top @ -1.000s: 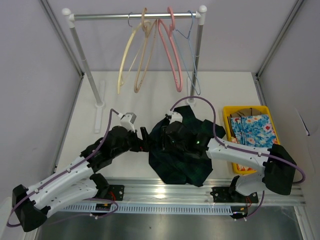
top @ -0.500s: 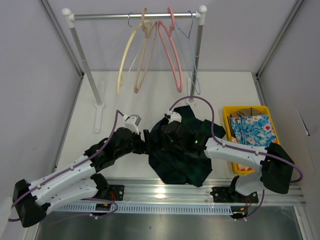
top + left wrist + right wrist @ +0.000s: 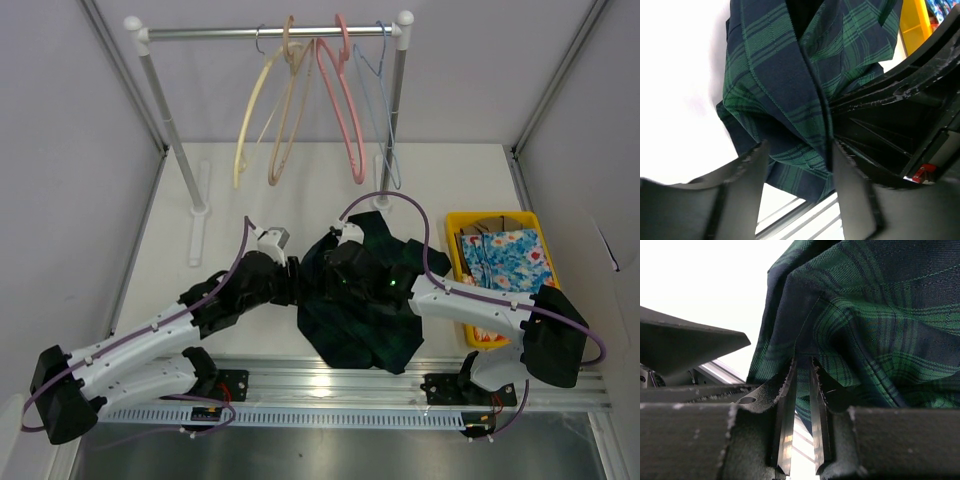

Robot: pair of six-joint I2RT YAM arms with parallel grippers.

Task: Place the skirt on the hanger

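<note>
The right gripper (image 3: 802,365) pinches a fold of the skirt (image 3: 365,310). The left gripper (image 3: 799,165) is open around the skirt's edge. The hanger (image 3: 250,120) hangs on the rail (image 3: 220,33)

My overhead camera looks down from the near side; both wrist cameras sit close, sharing the skirt (image 3: 360,335).

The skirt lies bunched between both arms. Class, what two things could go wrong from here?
1. The right tool pinches only a thin fold of the skirt. When it lifts, the cloth may slip out.
2. The left tool stands open around a pleat edge. Closing there might catch several stacked layers, leaving the skirt bunched and hard to drape over the hanger.
</note>
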